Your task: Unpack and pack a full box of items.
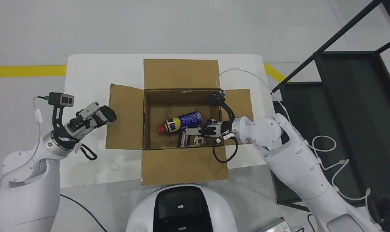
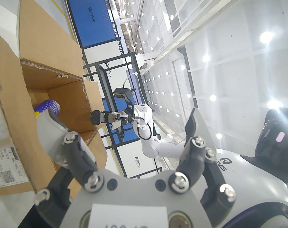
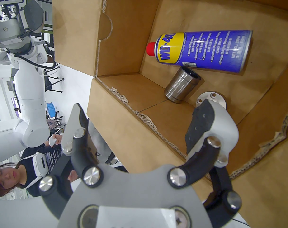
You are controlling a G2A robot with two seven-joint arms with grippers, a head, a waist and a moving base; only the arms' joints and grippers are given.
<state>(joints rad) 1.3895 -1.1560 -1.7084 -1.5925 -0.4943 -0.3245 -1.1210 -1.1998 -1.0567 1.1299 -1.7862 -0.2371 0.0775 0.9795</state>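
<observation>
An open cardboard box [image 1: 180, 73] stands on the white table [image 1: 91, 73], its flaps folded outward. On its floor lie a blue and yellow spray can [image 1: 181, 122] [image 3: 200, 48] with a red cap, a short metal cylinder [image 1: 184, 139] [image 3: 181, 85] and a white flanged part [image 3: 211, 97], half hidden behind a finger. My right gripper [image 1: 204, 131] [image 3: 141, 119] hangs open over the box's front right part, holding nothing. My left gripper [image 1: 102, 114] [image 2: 122, 126] is open and holds nothing, beside the box's left flap [image 2: 6, 119].
A dark metal rack [image 1: 341, 110] stands just right of the table. A yellow floor line [image 1: 30, 70] runs past the table's far left. Bare table surface lies left of and behind the box.
</observation>
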